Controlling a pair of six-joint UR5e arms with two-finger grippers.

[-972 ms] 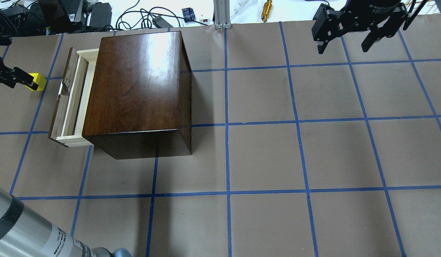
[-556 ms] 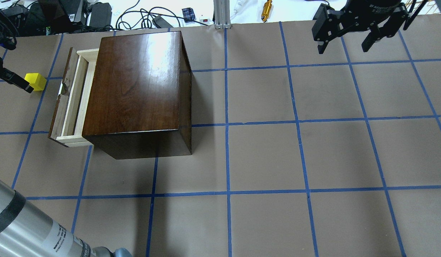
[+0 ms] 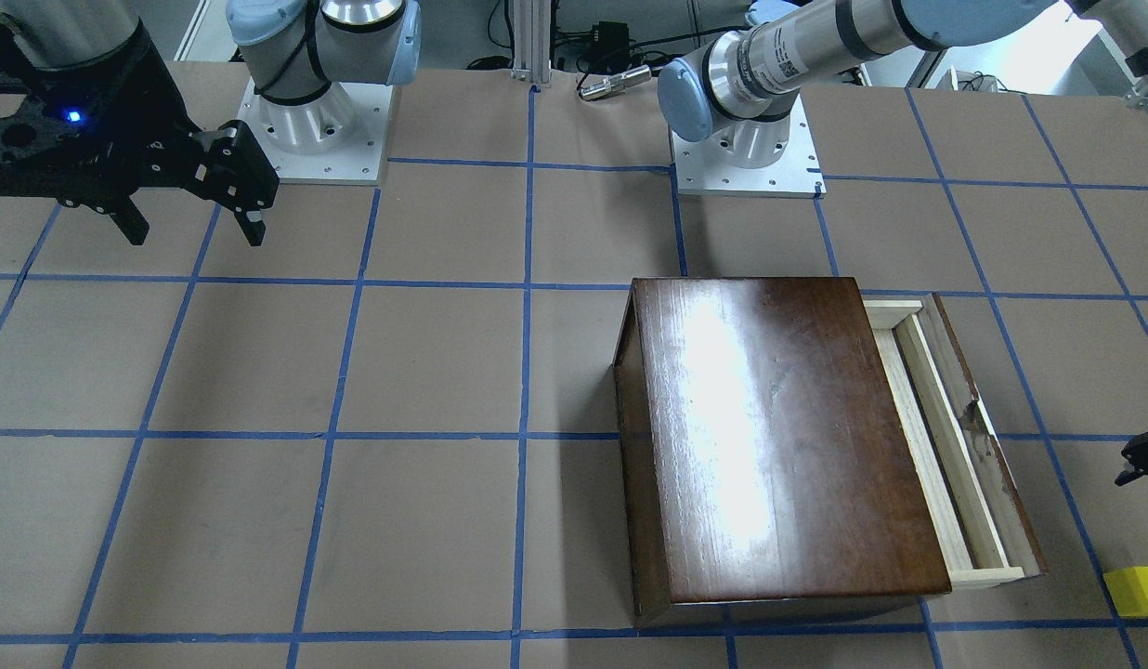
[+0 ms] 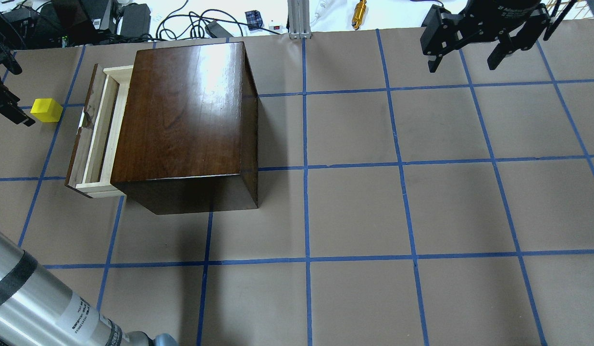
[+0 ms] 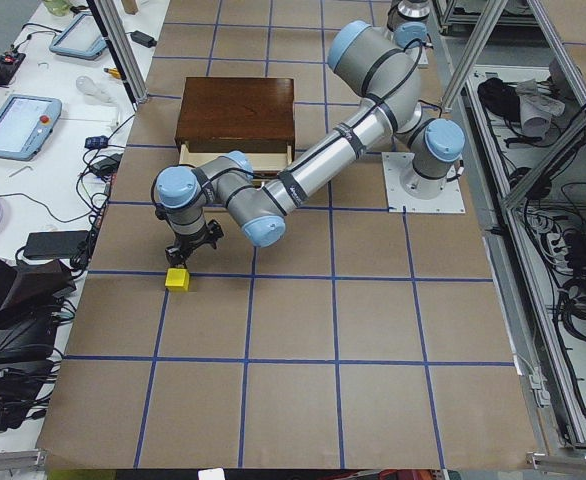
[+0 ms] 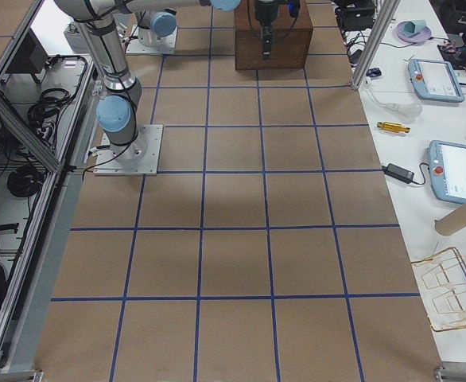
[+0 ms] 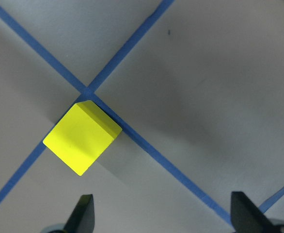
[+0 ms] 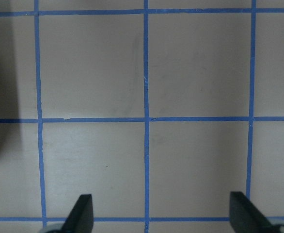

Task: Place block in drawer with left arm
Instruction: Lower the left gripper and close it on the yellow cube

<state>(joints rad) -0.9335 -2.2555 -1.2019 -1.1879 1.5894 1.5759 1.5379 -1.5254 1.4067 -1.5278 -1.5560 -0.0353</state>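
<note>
Okay, left gripper [image 7: 164,216] fingers [image 7: 84,209] spread wide, nothing between them. In the left wrist view the small bright yellow cube block [image 7: 81,138] lies ahead of the tips, clear of both, not inside the gap. Block rests flat on the brown paper-covered table with a blue tape grid [image 4: 354,206], one corner at a tape crossing.

Relative to the glossy dark-brown wooden box [image 4: 181,120]: block [image 4: 46,109] sits off the box's drawer side, out past the drawer front and apart from it. Left gripper is further out on that side, with the block between it and the box. From the exterior left camera the gripper hangs just above and beside the block [image 5: 178,281]; contact cannot be judged there.

Shallow pale-wood drawer with a dark scuffed front and white handle [image 4: 99,129] is pulled partly out of the box, on the side facing the block. Front-facing camera shows the same: drawer [image 3: 945,446] sticks out of the box, and the block [image 3: 1136,590] is beyond it near the frame edge.

Silver left arm with light-blue joint caps [image 5: 313,170] reaches across past the box's drawer side and bends down to the gripper.

Right gripper [image 4: 463,65], black, fingers wide and empty, hangs above the table well away from the box on the side opposite the drawer. Right wrist view shows only tape grid below its tips [image 8: 84,211]
</note>
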